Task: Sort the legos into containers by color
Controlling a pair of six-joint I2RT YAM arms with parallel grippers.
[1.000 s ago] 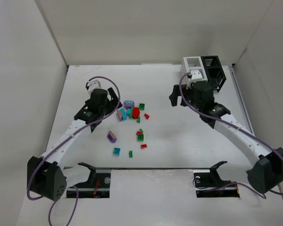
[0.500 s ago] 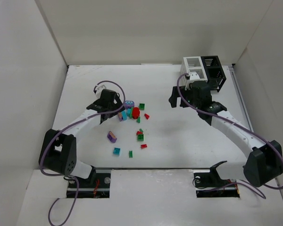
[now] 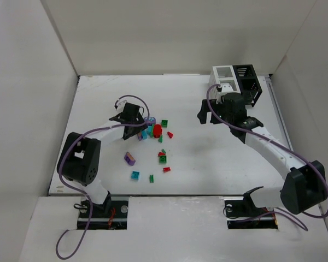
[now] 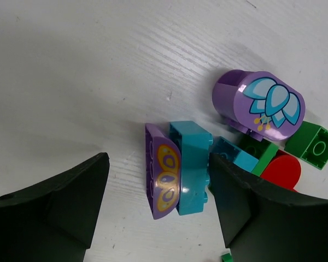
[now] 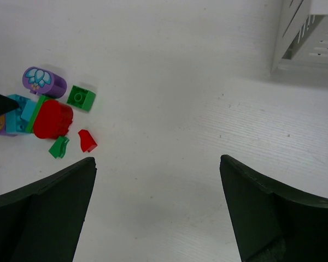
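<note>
- As my left end effector (image 4: 158,180) narrows, its jaws stand part-way in, astride a purple brick (image 4: 163,185) and a teal brick (image 4: 191,164) that lie pressed side by side.
- The jaw at 3 o'clock looks to touch the teal brick. The jaw at 9 o'clock is clear of the purple one, so I hold nothing yet.
- Both bricks rest on the desk (image 3: 208,164) at the 9 o'clock edge of the pile (image 3: 153,130), with a flower brick (image 4: 262,103) at their 1 o'clock.
- I judge this to be the start of a pick. Closing here would take two colours at once, which would be awkward for sorting.
- A second ago these jaws were wide and short of the pile, out toward 9 o'clock. The arm has since come down over it, and no brick appears to have shifted.
- My right end effector (image 5: 158,207) is spread fully wide and empty, near the bins (image 3: 235,73) at the desk's 1 o'clock corner. It has barely moved.
- I cannot tell whether the bins hold anything.
</note>
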